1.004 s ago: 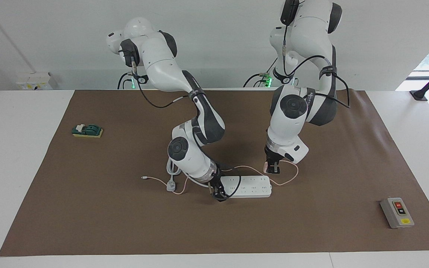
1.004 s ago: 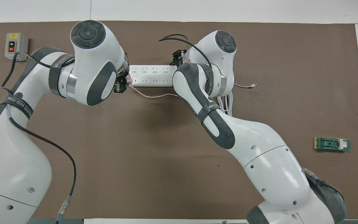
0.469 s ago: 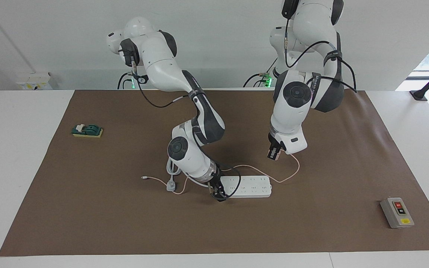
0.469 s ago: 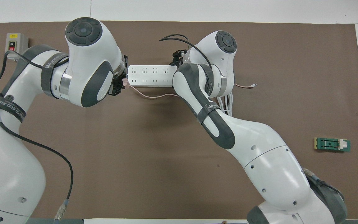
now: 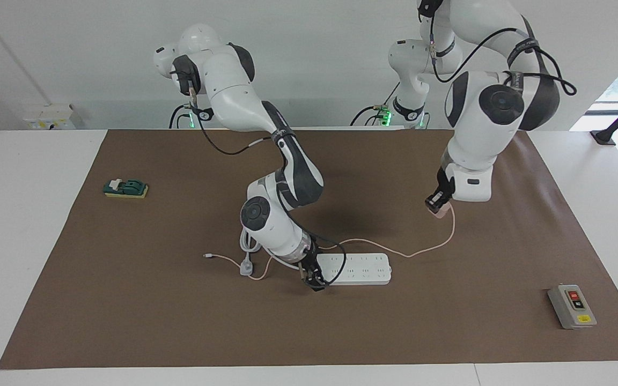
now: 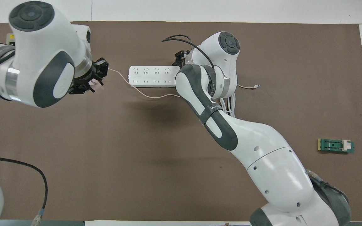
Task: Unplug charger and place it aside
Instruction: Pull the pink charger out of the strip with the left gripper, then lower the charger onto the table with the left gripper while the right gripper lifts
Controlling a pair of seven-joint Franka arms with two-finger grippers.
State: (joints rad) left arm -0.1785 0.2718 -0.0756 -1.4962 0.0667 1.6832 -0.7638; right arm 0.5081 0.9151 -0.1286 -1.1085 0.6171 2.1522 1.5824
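Pale-pink plastic shows between the fingertips of the left gripper (image 5: 438, 205): they are pinched on the charger (image 5: 440, 209), a small cube held up in the air over bare brown mat, toward the left arm's end of the table and clear of the power strip (image 5: 360, 268). In the overhead view the same gripper (image 6: 96, 82) hides most of the cube. From the charger its thin pink cable (image 5: 427, 249) hangs down to the mat, curves along beside the strip's end, runs along the strip's edge on the robots' side and passes under the right arm, ending in a small loose connector (image 5: 207, 256) on the mat toward the right arm's end.

The right gripper (image 5: 313, 280) is down at the end of the power strip nearest the right arm's end of the table, its dark fingers against that end; whether they are spread or pressed together I cannot tell. The strip lies flat on the brown mat (image 5: 180, 321), lengthwise across the table. Just beside the right arm's wrist lie a white plug (image 5: 246, 266) and its thick white cord (image 5: 249, 242).

Well apart from all this, a grey switch box (image 5: 572, 306) with a red button sits near the mat's corner at the left arm's end, and a green block (image 5: 125, 188) on a yellow base lies at the right arm's end.
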